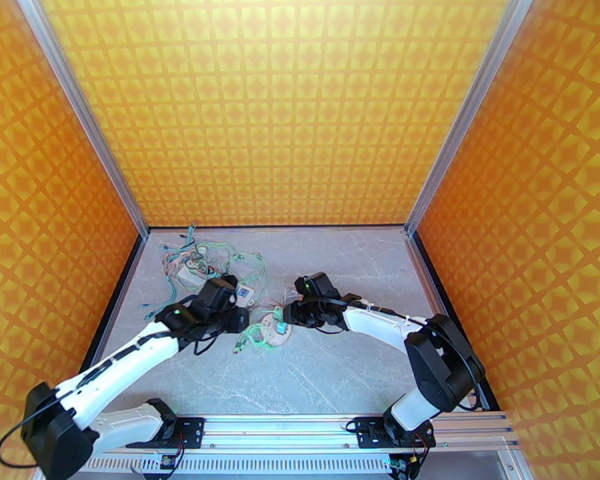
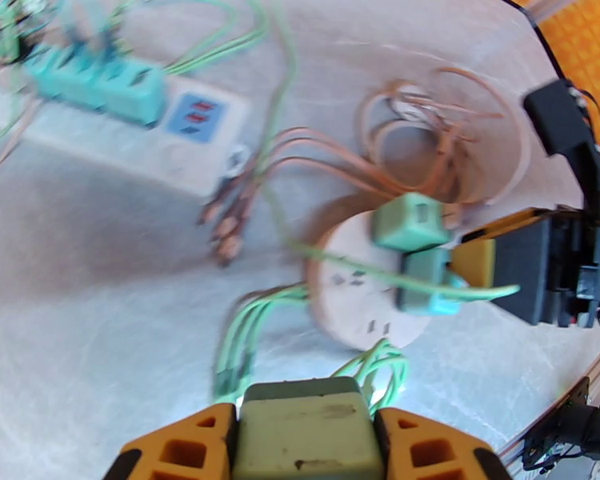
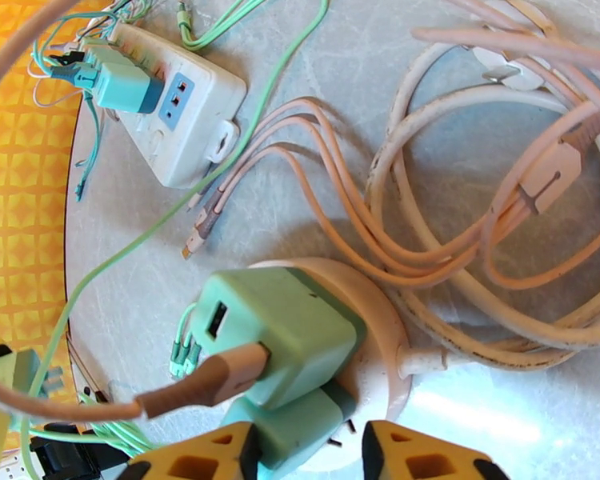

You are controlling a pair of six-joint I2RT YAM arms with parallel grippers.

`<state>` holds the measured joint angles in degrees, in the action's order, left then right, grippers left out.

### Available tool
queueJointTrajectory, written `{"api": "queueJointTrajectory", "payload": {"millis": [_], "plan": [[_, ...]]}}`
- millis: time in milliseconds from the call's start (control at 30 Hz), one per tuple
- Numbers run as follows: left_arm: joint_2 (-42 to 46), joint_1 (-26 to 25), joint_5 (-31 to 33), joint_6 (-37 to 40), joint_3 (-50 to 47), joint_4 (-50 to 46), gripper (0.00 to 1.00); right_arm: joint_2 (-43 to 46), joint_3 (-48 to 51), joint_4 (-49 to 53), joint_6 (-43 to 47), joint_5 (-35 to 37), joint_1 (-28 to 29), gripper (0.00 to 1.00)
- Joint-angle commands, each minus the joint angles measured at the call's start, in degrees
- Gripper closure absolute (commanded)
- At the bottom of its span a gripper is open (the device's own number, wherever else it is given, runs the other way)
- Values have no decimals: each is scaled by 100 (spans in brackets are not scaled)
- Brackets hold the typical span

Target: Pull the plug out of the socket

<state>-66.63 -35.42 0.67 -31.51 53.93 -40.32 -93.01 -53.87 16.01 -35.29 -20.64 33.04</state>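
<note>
the round socket lies flat on the bench, near the centre, between the two arms. two green plugs sit side by side on its face. the upper plug carries a pink cable in its usb port. the lower plug sits just beside it, at the socket edge nearest the right arm.

right end effector: jaws spread and straddling the lower plug. one finger lies against the plug body; a narrow gap shows between the plug and the other finger. the plug is seated on the socket.

left end effector: jaws pinching a separate green plug, the held plug, clear of the bench and apart from the round socket. in the right wrist view its metal prongs are exposed.

a white power strip lies further back on the left side of the bench, with teal plugs inserted. green cables trail between the strip and the socket. coiled pink cables lie behind the socket.
</note>
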Motion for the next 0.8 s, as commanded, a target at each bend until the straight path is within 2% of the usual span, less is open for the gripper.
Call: {"api": "queueJointTrajectory", "payload": {"millis": [0,133,267,667,700,767], "plan": [[266,93,186,-38,-145,-164,92,-270,138,1095,50,711,19,59],[461,88,223,-262,-531,-19,91,-20,-7,963,-9,487,24,53],[604,90,223,-639,-1054,397,85,292,-153,799,-112,326,20,45],[1286,93,206,-2636,-3030,1964,74,647,-117,736,-246,235,23,43],[1390,88,231,-2702,-3121,1970,71,657,-95,737,-243,249,21,43],[1618,89,293,-2741,-3244,1894,49,695,-55,746,-242,293,19,43]]}}
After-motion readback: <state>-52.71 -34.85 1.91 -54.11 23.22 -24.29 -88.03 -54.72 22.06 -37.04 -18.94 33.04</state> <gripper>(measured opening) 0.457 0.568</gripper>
